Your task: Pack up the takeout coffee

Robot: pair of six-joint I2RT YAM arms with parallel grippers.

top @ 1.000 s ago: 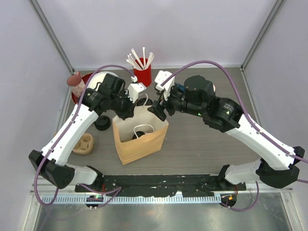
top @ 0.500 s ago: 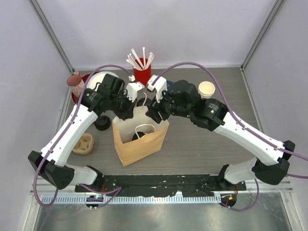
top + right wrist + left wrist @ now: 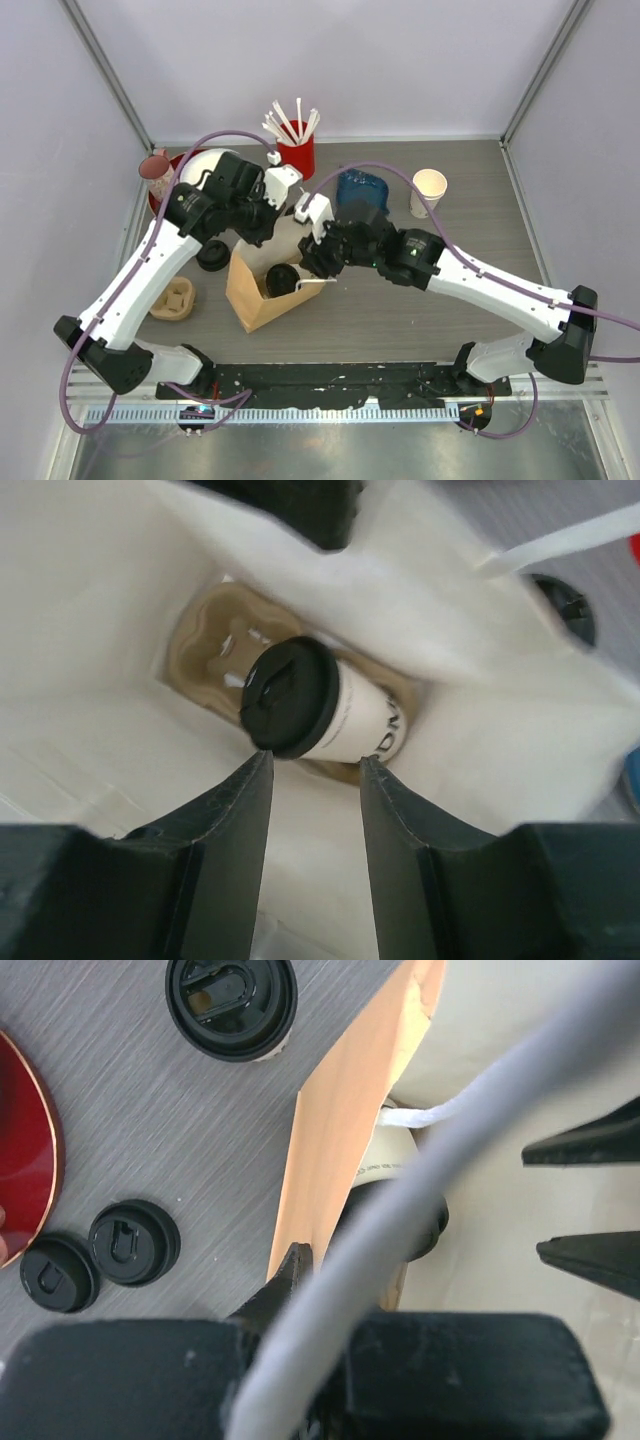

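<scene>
One lidded cup (image 3: 300, 705) sits inside the paper bag (image 3: 250, 295) beneath the open, empty right hand (image 3: 315, 775), the left hand (image 3: 268, 225) apparently pinches the bag's rim, and the second cup (image 3: 231, 1005) stands outside, behind the bag.

At the back of the grey table (image 3: 470, 260) we see a red straw holder (image 3: 297, 157) bristling with white straws (image 3: 290, 120). To its right are a translucent blue container (image 3: 360, 190) and, further right, a lidless cream paper cup (image 3: 429, 187). On the left a pink mug (image 3: 157, 173) stands on a red plate (image 3: 182, 162) — two loose black lids (image 3: 133, 1243) lie just off its rim — and a tan pulp cup carrier (image 3: 175, 300) sits nearer.
</scene>
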